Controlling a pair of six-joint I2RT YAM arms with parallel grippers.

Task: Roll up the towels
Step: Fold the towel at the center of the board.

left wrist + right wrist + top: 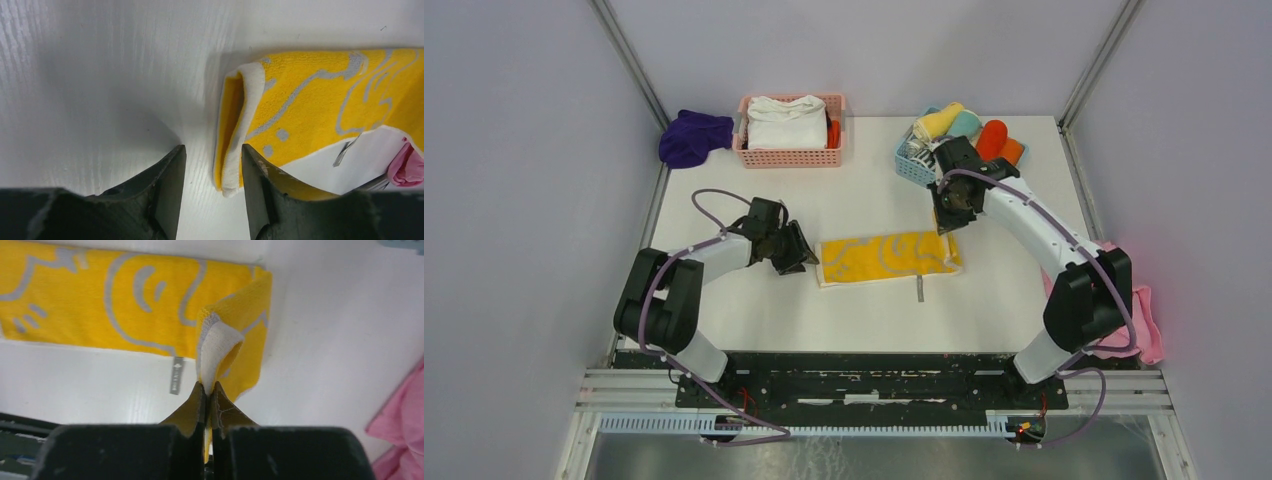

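Right wrist view: we see the right gripper pinching the lifted end of the yellow towel lying on the table, probably to start the roll, while the left gripper, jaws spread, hovers at the opposite end to steady it.

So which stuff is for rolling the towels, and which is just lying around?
For the job: yellow towel, pinched by the right fingers.
Just lying about: purple towel, at the far corner; pink basket with white cloths; blue basket; pink cloth.
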